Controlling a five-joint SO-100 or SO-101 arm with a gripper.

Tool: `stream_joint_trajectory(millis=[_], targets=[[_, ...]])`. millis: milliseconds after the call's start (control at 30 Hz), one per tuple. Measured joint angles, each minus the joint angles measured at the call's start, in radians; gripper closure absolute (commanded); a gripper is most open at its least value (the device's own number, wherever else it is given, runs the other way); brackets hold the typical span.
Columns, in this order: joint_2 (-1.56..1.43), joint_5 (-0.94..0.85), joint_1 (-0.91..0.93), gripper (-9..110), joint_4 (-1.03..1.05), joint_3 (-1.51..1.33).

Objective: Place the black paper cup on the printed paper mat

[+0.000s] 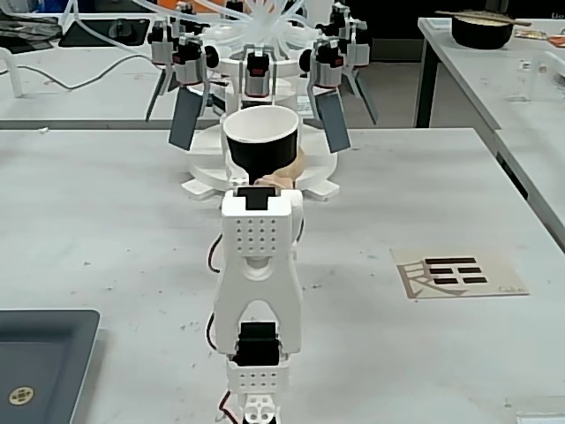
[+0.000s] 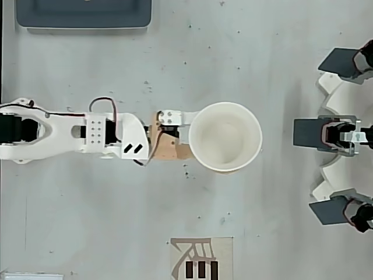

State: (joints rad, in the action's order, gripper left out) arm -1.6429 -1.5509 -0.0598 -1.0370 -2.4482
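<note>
A: Black outside, white at the rim and inside: the black paper cup [image 1: 261, 141] is a tapered paper item. State its position.

B: It is upright, mouth up, and held in the end effector [image 2: 201, 137]. In the overhead view the cup [image 2: 225, 137] appears as a white circle just beyond the arm's tip, over bare counter [image 2: 245, 46]. In the fixed view it sits above the white arm [image 1: 258, 291], in front of a white multi-armed fixture [image 1: 260, 66].

A: State of the end effector?

B: Clamped on the cup. One white finger [image 2: 178, 116] and a tan finger [image 2: 169, 149] meet the cup's wall on the arm side. The exact contact line is hidden under the rim.

A: Any readable labels or writing?

B: None legible on the cup. The printed paper mat [image 1: 459, 271] is beige with black horizontal bars and thin lines; a small mark near its corner is too small to read.

A: Location of the mat relative to the cup?

B: Well apart. In the fixed view it lies flat on the counter to the right of the arm. In the overhead view the mat [image 2: 201, 256] is at the bottom edge, partly cut off.

A: Other items?

B: A dark grey tray [image 1: 40, 362] at lower left in the fixed view, carrying a small round emblem. A dark bowl with chopsticks [image 1: 482, 28] stands on a separate counter at upper right.
</note>
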Motion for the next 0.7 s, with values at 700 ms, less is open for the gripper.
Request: stream_joint_trajectory(millis=[700], targets=[[-0.324, -0.002, 0.044, 94, -0.149, -0.422]])
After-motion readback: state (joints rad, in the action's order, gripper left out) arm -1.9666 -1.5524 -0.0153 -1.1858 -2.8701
